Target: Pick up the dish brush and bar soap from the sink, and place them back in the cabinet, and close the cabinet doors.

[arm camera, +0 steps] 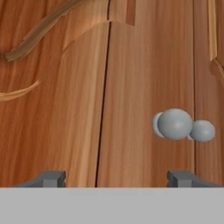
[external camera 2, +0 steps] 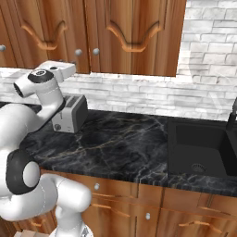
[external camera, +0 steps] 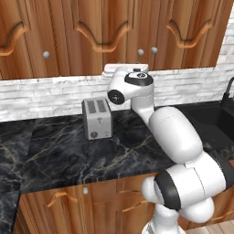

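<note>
The cabinet doors are shut but for the left one at my gripper, still slightly ajar; they are reddish-brown wood with arched panels. My gripper is open, with nothing between its tips. It points straight at the doors from close by, just below two round silver knobs. The white hand is raised under the cabinet above the toaster. The same hand shows at the left of the right base view, near the knobs. The black sink lies to the right, its round drain bare. The dish brush and bar soap are out of view.
A silver toaster stands on the black marble counter below my hand. A dark faucet rises at the sink's right side. Lower drawers with curved handles run under the counter. White brick backsplash lines the wall.
</note>
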Controlling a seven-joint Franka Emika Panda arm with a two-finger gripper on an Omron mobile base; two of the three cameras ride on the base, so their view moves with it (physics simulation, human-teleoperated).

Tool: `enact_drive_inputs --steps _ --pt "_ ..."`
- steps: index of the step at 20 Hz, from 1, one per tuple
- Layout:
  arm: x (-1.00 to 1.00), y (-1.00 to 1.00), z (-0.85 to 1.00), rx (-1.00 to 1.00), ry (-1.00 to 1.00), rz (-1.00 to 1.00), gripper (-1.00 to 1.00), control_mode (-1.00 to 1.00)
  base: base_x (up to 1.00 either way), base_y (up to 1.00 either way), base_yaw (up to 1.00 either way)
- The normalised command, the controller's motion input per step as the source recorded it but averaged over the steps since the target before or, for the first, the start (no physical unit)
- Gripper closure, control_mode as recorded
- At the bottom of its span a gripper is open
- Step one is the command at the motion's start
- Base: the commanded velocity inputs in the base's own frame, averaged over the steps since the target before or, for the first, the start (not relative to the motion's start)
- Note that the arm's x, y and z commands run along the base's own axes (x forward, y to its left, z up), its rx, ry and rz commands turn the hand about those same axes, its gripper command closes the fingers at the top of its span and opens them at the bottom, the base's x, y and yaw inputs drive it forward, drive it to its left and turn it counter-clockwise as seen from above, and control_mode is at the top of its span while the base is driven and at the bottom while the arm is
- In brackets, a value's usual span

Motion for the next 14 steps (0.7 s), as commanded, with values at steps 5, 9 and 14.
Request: enact_drive_inputs --steps 5,9,14 --pt "0.22 0.0 0.0 0.0 0.0 0.0 -1.0 -1.0 0.0 0.0 0.0" --pt "0.23 0.0 0.0 0.0 0.0 0.0 -1.0 -1.0 0.0 0.0 0.0" --pt "0.19 -0.01 0.0 0.0 0.0 0.0 -1.0 -1.0 0.0 0.0 0.0"
